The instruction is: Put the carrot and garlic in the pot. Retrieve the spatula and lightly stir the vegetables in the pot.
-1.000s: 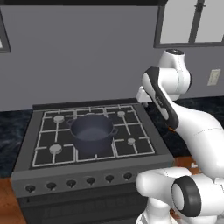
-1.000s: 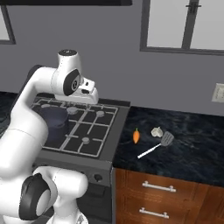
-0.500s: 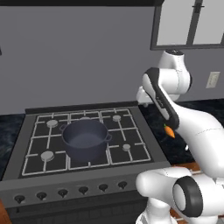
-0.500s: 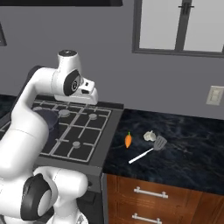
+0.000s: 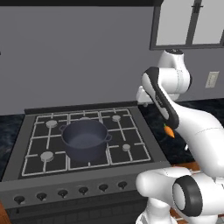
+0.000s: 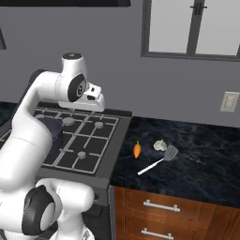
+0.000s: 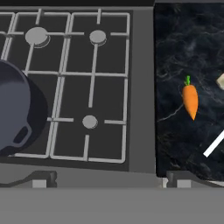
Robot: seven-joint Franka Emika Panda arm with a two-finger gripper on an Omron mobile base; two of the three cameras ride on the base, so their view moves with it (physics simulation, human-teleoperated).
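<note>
- Gripper (image 6: 96, 104): jaws spread, empty, high above stove.
- Carrot (image 6: 137, 150): on right counter; small, rounded, may roll from pinch.
- Garlic (image 6: 160, 145): touching spatula (image 6: 159, 161) blade; grasp could nudge both.

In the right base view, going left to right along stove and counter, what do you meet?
pot → carrot → garlic → spatula blade; its handle runs back left under the garlic.
</note>
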